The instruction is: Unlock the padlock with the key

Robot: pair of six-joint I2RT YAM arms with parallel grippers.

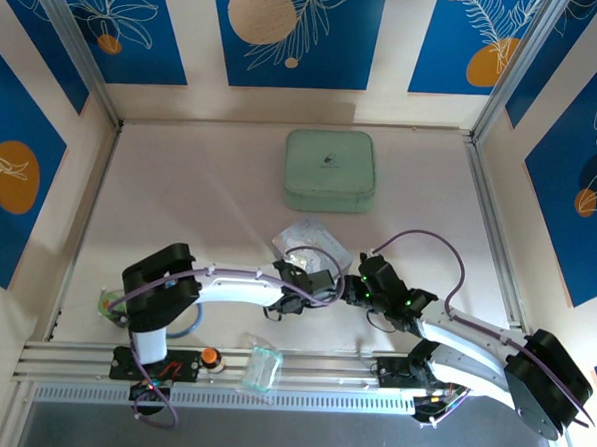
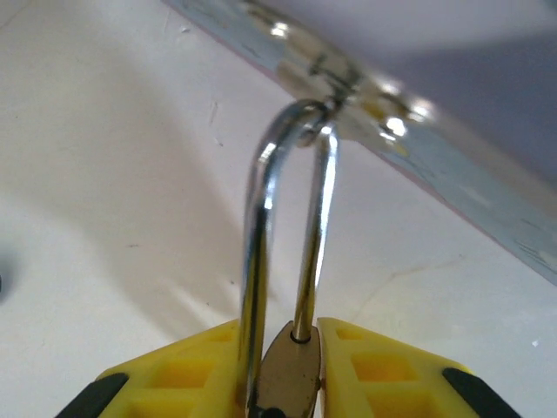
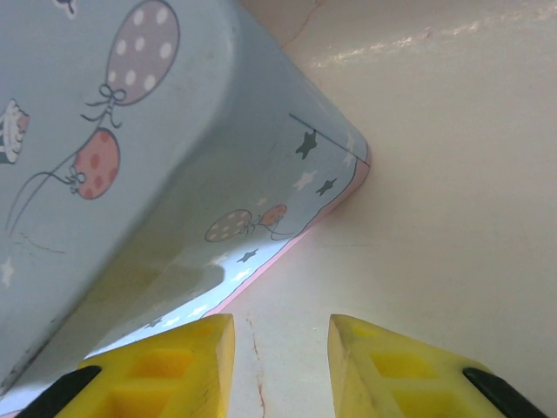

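Padlock [image 2: 294, 370] sits pinched by its brass body in my left pincer [image 2: 278, 331], nearward of the tin [image 3: 130, 174]; my right pincer [image 3: 280, 324] stands spread just beside that tin.

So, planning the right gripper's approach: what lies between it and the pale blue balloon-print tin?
Bare cream table runs from the right gripper to the pale blue tin, per the right wrist view.

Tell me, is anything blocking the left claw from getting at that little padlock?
Nothing visible does. The padlock sits with its brass body between the left gripper's yellow fingers, which appear to press on both its sides. Its silver shackle points away, hooked through a small metal loop.
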